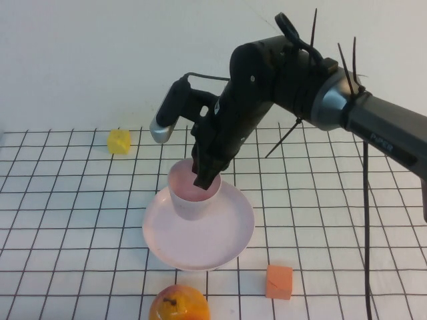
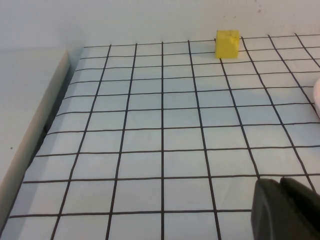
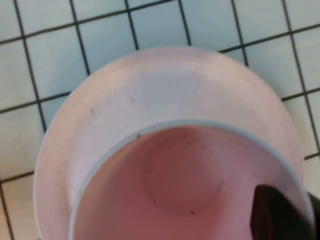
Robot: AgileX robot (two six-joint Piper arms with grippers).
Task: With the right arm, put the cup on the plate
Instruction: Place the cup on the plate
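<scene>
The pale pink cup (image 1: 190, 197) is upright over the back left part of the round pale pink-white plate (image 1: 220, 233); I cannot tell whether its base touches the plate. My right gripper (image 1: 208, 175) reaches down from the dark arm and is shut on the cup's far rim. In the right wrist view one finger is inside the cup (image 3: 170, 175) and the other is outside its wall, the gripper (image 3: 295, 200) pinching the rim, with the plate (image 3: 150, 90) beneath. My left gripper (image 2: 281, 182) is shut and empty, low over the grid cloth, out of the high view.
A yellow cube (image 1: 119, 141) sits at the back left, also in the left wrist view (image 2: 227, 43). An orange block (image 1: 279, 281) and an orange-yellow fruit (image 1: 179, 304) lie in front of the plate. A raised white ledge (image 2: 30, 115) borders the cloth.
</scene>
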